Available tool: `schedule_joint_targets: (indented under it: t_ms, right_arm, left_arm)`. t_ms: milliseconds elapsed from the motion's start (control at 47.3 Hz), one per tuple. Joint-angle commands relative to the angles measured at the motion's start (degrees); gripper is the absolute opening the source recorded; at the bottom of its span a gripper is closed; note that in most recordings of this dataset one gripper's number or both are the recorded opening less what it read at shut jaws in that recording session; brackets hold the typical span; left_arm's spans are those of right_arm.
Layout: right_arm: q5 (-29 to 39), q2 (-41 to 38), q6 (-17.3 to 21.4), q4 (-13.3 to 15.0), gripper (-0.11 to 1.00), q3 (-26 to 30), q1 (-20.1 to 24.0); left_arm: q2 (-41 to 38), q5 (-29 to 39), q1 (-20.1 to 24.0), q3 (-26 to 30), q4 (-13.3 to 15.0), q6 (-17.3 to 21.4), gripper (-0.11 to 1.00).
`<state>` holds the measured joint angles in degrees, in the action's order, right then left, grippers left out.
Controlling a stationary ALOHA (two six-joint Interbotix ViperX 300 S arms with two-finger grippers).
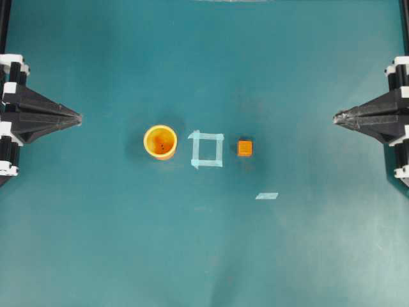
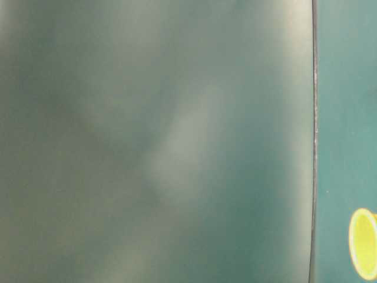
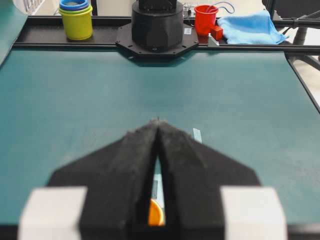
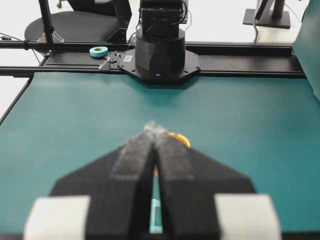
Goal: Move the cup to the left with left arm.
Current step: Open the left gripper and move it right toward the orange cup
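Left claw (image 1: pixel 79 118) sits at the left edge of the overhead view, fingers pressed together to a point, pinching nothing, its tip aimed toward the middle of the desk (image 1: pixel 204 256). Across the way the right claw (image 1: pixel 335 118) mirrors it at the right edge, also pressed together and empty. Both are well apart from everything on the green surface. Moving inward: the cup (image 1: pixel 160 141) stands upright, mouth up, left of centre, nearer the left claw. Just beside it on the right is a pale tape square (image 1: pixel 207 149), not touching it. Right of that square sits a small orange cube (image 1: pixel 245 148), and a loose tape strip (image 1: pixel 266 196) lies below and right of the cube. The table-level view is mostly blur, catching much of the cup's yellow mouth at the right edge.
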<state>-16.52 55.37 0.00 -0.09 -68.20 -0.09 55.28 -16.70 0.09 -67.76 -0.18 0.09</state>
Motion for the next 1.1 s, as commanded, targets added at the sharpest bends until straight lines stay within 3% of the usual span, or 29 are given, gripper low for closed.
schedule_joint_targets:
  t_ms: [0,634,782,930,1015,1078]
  right_arm:
    - [-0.5,-0.5,-0.1,-0.1,-0.01,2.4,0.0]
    - [-0.5,-0.9,0.2,-0.2,-0.01,2.6,-0.2]
    - [-0.4,-0.9,-0.1,-0.2,-0.01,2.5,-0.4]
    - [-0.3,-1.1,-0.6,-0.1,-0.01,2.5,-0.4]
    - [0.0,-1.1,-0.7,0.0,-0.01,2.6,-0.4]
    - [0.1,-1.1,-0.7,0.0,-0.01,2.6,-0.4]
  left_arm:
    - [-0.4,0.6,0.1,0.9,-0.6,0.2,0.0]
    - [-5.9,-0.8,1.6,0.4,-0.7,0.3,0.04]
    - [-9.0,-1.2,1.6,-0.4,-0.7,0.4,0.29]
    - [-13.0,-4.3,1.6,-2.5,-0.7,0.4,0.64]
    - [-16.3,-7.1,1.8,-4.0,-0.8,0.4,0.74]
    - [-18.7,-9.5,2.2,-4.9,-0.9,0.5,0.75]
